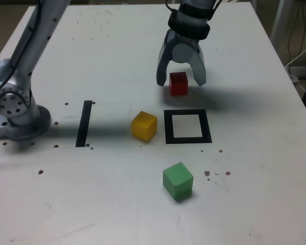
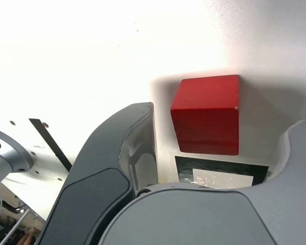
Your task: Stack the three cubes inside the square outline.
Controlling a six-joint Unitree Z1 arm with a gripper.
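Note:
The red cube [image 1: 178, 83] [image 2: 208, 114] rests on the white table, just beyond the square outline [image 1: 187, 126] [image 2: 222, 173]. My gripper [image 1: 181, 80] is open and straddles the red cube, one finger [image 1: 163, 66] on each side with a gap to the block. The yellow cube [image 1: 144, 125] sits on the table to the exterior view's left of the outline, close to its edge. Nearer the camera, the green cube [image 1: 178, 180] lies in front of the outline. The outline's white centre holds nothing.
A straight black strip [image 1: 84, 123] [image 2: 50, 143] lies on the table at the exterior view's left. The arm's base [image 1: 16, 109] stands further left. Small dark specks [image 1: 217, 172] dot the surface. Cables [image 1: 301, 56] hang past the table's right edge.

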